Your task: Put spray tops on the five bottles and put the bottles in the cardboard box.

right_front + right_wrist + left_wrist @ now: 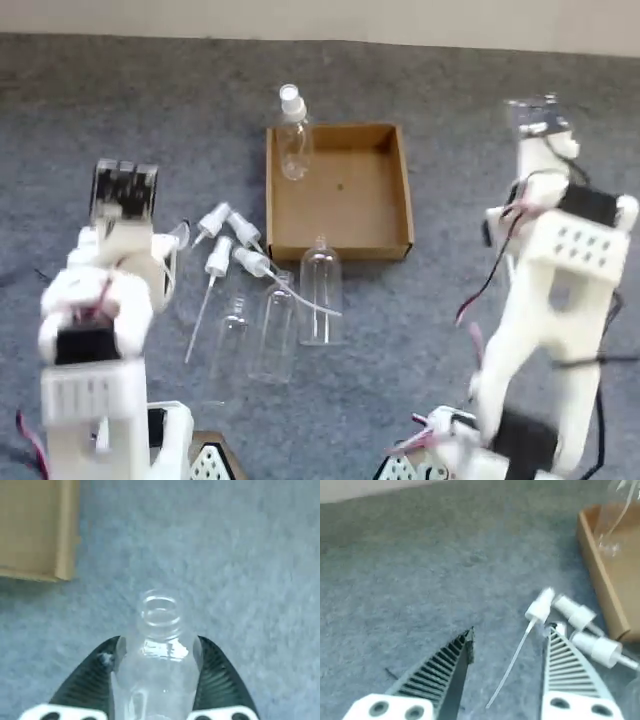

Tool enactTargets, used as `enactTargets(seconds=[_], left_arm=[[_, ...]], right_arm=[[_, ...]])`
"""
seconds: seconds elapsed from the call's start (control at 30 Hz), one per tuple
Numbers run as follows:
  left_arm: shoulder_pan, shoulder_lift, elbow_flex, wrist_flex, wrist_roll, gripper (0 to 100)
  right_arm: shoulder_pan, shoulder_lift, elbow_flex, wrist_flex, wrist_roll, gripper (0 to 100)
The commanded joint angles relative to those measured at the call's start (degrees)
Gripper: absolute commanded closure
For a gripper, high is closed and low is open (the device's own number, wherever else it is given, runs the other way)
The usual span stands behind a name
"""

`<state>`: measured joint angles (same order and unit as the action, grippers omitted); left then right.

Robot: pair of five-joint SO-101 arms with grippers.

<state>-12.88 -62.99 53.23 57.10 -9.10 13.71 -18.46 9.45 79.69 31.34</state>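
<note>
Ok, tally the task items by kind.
Clear plastic bottles: 5, one in the right gripper
Loose white spray tops: 4
Brown cardboard box: 1
Total: 10

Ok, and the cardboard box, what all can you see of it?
The box is brown cardboard, square, shallow and open-topped. It sits flat on the grey carpet. Its floor is bare apart from one clear capped bottle in the far left corner, whose white top reaches past the rim. An open bottle lies just outside the near wall; I can't tell whether it touches. Loose spray tops lie off the near left corner.
</note>
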Motion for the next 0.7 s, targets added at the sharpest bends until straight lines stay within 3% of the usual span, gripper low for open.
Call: enactTargets(seconds=[0.0,0.17,0.4,0.67], left_arm=[[-0.6,23.5,-15.8,4.4,-6.9,79],[-0.7,45.6,-34.3,9.3,-9.6,79],[2.6,69.2,-53.1,11.1,-10.6,79],[5.1,87.2,-68.2,13.1,-12.4,79]], right_arm=[[-5.9,-17.0,15.3,-11.3,-3.4,99.5],[-12.3,-25.8,27.9,-13.1,-4.3,99.5],[-17.4,-28.9,28.1,-11.7,-7.4,99.5],[-20.8,-31.5,28.5,-9.6,-7.5,99.5]])
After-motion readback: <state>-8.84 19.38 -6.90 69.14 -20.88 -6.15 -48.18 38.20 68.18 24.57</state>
